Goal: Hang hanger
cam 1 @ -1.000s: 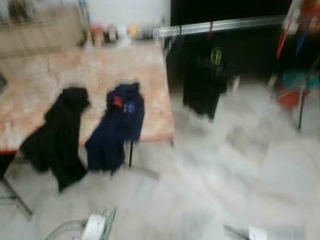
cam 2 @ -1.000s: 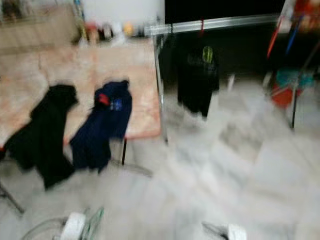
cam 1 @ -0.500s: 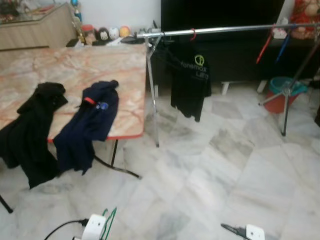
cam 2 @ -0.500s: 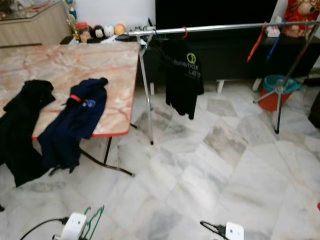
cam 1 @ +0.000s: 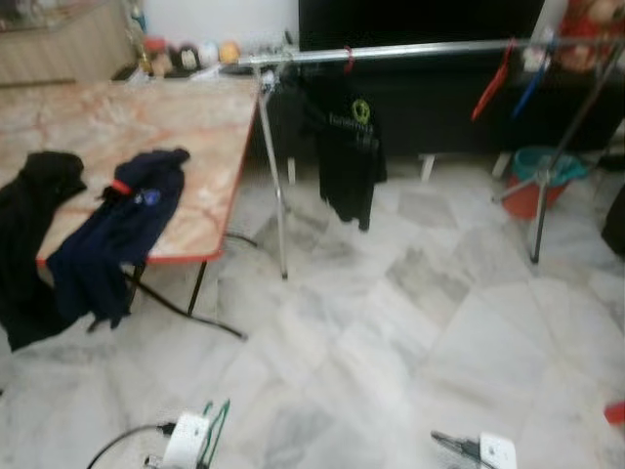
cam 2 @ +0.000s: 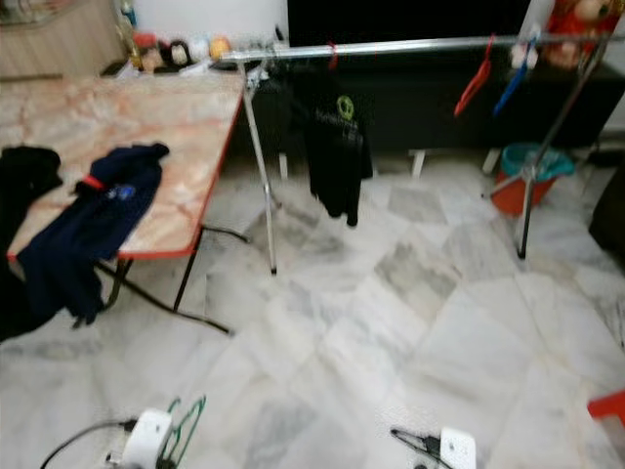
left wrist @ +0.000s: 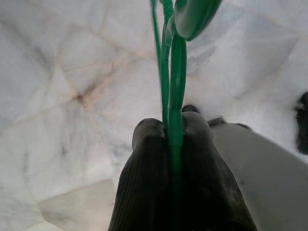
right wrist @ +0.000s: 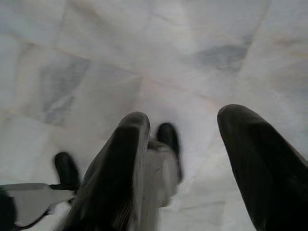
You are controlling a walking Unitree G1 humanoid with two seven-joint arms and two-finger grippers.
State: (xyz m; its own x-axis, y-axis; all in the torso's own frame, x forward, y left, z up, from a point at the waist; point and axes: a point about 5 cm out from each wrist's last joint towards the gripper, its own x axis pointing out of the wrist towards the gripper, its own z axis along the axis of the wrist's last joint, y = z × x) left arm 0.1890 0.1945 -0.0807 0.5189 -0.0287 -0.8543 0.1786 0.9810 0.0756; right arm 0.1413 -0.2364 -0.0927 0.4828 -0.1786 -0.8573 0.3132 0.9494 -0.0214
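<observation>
Left gripper (left wrist: 171, 127): you are seeing its fingers pinching the green hanger (left wrist: 175, 72), high over the marble floor (cam 1: 391, 342).
Right gripper (right wrist: 192, 139): its fingers are standing spread, holding nothing.
Rail (cam 1: 410, 51): it is standing ahead of you, carrying a black shirt (cam 1: 347, 156).
Table (cam 1: 195, 127): a navy jacket (cam 1: 112, 230) is draping over its edge, a black garment (cam 1: 29, 244) beside it.

Both head views are softly blurred throughout, edges smeared and the lettering on the hanging black shirt (cam 1: 349, 156) unreadable. Even indoor light leaves the marble floor (cam 1: 410, 332) pale and washed, with faint shadows under the table (cam 1: 195, 127). The dark cabinet (cam 2: 430, 98) behind the rail loses all detail. Wrist views are bright, the near fingers (right wrist: 122, 163) out of focus.
</observation>
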